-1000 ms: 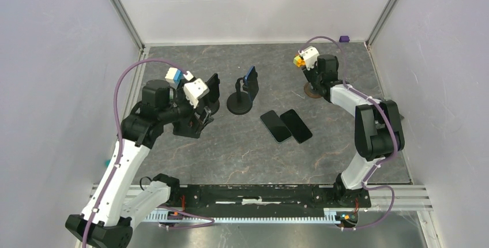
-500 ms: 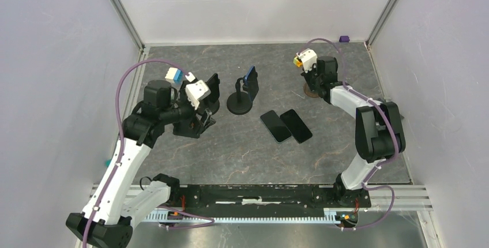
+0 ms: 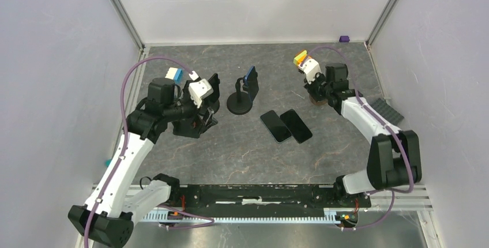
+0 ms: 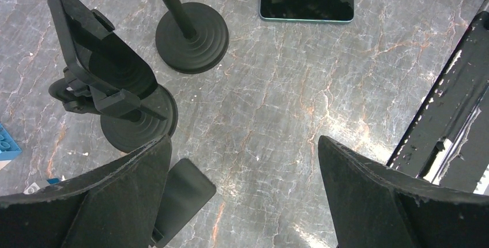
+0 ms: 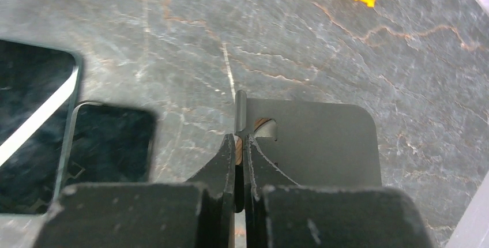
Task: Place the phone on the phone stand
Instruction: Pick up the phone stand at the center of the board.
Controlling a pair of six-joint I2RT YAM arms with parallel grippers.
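Phones [image 3: 275, 126] (2) flat, parallel, long axes far-left to near-right

Light is even and diffuse, from above. Top view sharp; arms [image 3: 124, 156] throw short, soft shadows on the table [image 3: 242, 150]. Left wrist: hot glare patch on the table, left fingers [image 4: 86, 202] soft. Right wrist: right fingers [image 5: 144, 213] blurred, plate [image 5: 323, 138] fairly sharp, phone [image 5: 29, 75] left of plate blurred, white reflection streak.
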